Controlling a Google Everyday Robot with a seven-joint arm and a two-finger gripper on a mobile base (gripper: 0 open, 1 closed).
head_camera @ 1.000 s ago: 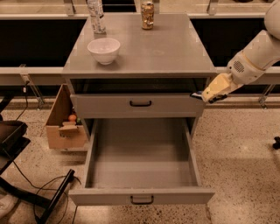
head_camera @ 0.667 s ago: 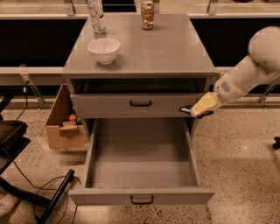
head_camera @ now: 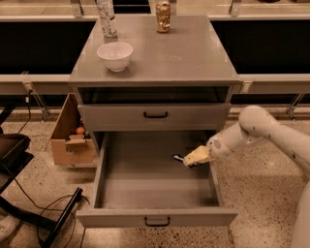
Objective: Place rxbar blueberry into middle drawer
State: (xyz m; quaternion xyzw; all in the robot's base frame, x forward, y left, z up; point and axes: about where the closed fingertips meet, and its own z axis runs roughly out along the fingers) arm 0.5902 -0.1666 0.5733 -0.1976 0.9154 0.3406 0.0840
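1. Camera view, looking down from the front onto a grey desk [head_camera: 193, 53] with drawers beneath its top.
2. On the desk top: a white bowl [head_camera: 115, 55] near the front left, a clear bottle [head_camera: 105, 19] behind it at the back edge, and a can [head_camera: 163, 9] at the back centre.
3. Just under the top: a shut drawer front [head_camera: 193, 116] with a black bar handle.
4. Below that: the middle drawer [head_camera: 140, 181], wide open toward the camera, with a flat grey floor, low side walls and a small dark handle on the front wall.
5. Reaching in from the right: a white arm [head_camera: 252, 128] ending in a tan hand [head_camera: 184, 158], placed over the right part of the open drawer, near its right wall and about midway front to back.
6. Clenched at the tip of the hand, pointing left: the rxbar blueberry [head_camera: 178, 158], small and dark, inside the drawer's outline; touching the floor or just above it, cannot tell.
7. On the speckled ground left of the desk: an open cardboard box [head_camera: 68, 140], just beside the drawer's left wall, with small items inside.
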